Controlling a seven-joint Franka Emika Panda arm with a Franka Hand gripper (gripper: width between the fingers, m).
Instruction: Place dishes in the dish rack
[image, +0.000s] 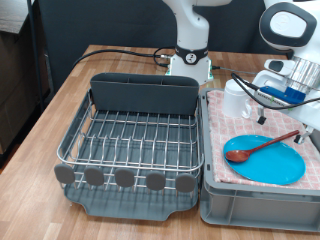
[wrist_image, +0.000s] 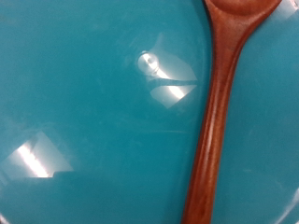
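Note:
The bright-blue plate (image: 270, 162) lies flat in the grey crate (image: 250, 205) lined with pink checkered cloth. The reddish-brown wooden spoon (image: 262, 147) rests across the plate. The white mug (image: 236, 97) stands at the crate's back. My gripper (image: 304, 118) hangs above the crate's back right corner, near the spoon's handle end, with nothing seen between its fingers. The wrist view is filled by the plate (wrist_image: 93, 112) and the spoon (wrist_image: 217, 103); no fingers show there. The dish rack (image: 130, 135) stands empty on the exterior view's left.
The rack has a tall grey caddy (image: 145, 95) at its back and round grey knobs (image: 125, 178) along its front. Black cables (image: 120, 52) run over the wooden table behind it. The robot base (image: 190, 60) stands at the back.

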